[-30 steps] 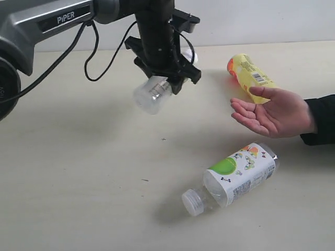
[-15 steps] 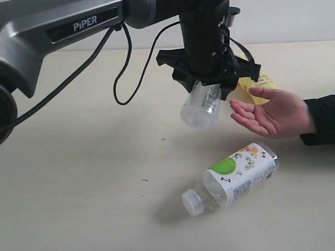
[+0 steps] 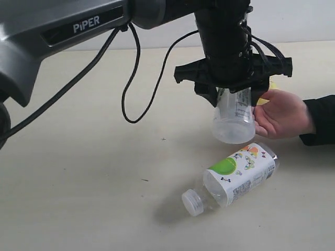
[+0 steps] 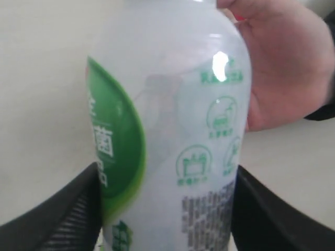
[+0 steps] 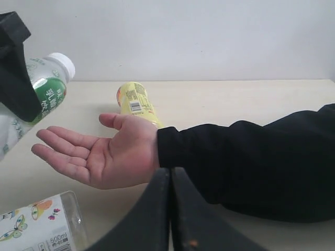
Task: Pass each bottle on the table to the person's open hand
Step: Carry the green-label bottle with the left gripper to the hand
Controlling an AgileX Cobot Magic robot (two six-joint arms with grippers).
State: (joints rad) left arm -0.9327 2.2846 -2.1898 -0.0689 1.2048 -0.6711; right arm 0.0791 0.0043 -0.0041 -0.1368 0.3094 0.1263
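Observation:
My left gripper [image 3: 233,93] is shut on the clear white-capped green-leaf bottle [image 3: 234,119], which hangs base down just left of the person's open hand [image 3: 284,116]. The left wrist view shows that bottle [image 4: 172,120] clamped between both black fingers [image 4: 57,219], with the hand [image 4: 285,68] right behind it. The wide colourful-label bottle [image 3: 242,175] lies on the table [image 3: 78,183] below the hand. The yellow bottle [image 5: 135,102] lies beyond the palm [image 5: 99,157]. My right gripper [image 5: 170,172] is shut and empty, near the black sleeve [image 5: 251,162]. No slim red-label bottle is in view.
The left arm's black cables [image 3: 136,78] loop down over the table at the back. The person's forearm crosses the right side of the table.
The left arm has carried the green-leaf bottle rightward, from the table's middle to the fingertips of the open hand. The hand and the lying bottles have stayed put.

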